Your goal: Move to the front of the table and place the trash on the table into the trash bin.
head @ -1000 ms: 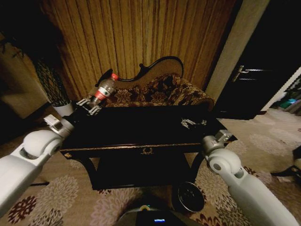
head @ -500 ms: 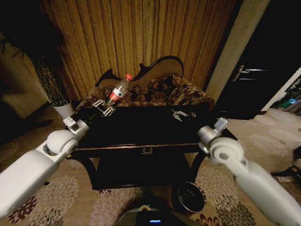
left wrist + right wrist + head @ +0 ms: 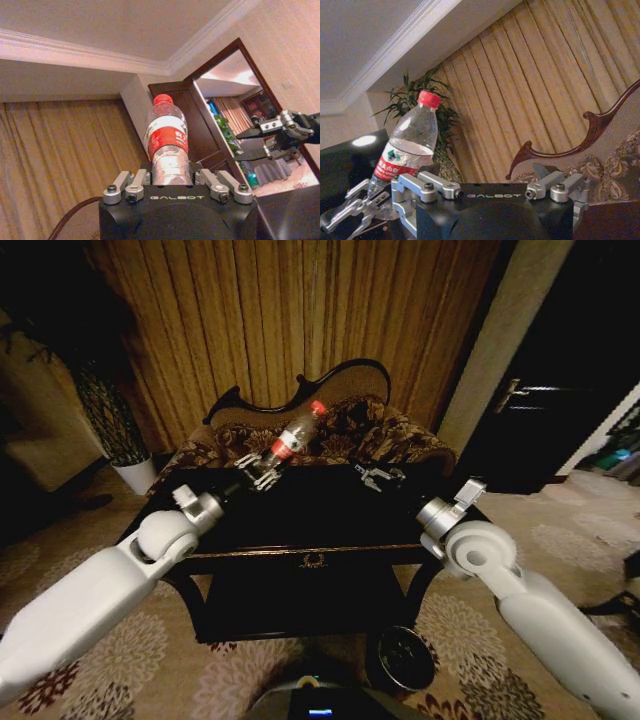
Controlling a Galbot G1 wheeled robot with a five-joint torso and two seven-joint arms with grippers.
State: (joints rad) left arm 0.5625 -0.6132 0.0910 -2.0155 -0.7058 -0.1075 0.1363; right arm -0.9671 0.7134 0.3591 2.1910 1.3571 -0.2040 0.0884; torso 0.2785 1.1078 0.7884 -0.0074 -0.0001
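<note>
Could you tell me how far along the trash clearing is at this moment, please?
Done: the robot stands at the front of the table. In hand: the left gripper holds the bottle above the tabletop; the right gripper is open over the table. Left: the bottle is not yet in the trash bin on the floor.

My left gripper, bare metal fingers on a matt black body, clamps a clear plastic bottle with glossy red cap above the table, glossy black wood. My arms wear smooth white plastic.
</note>
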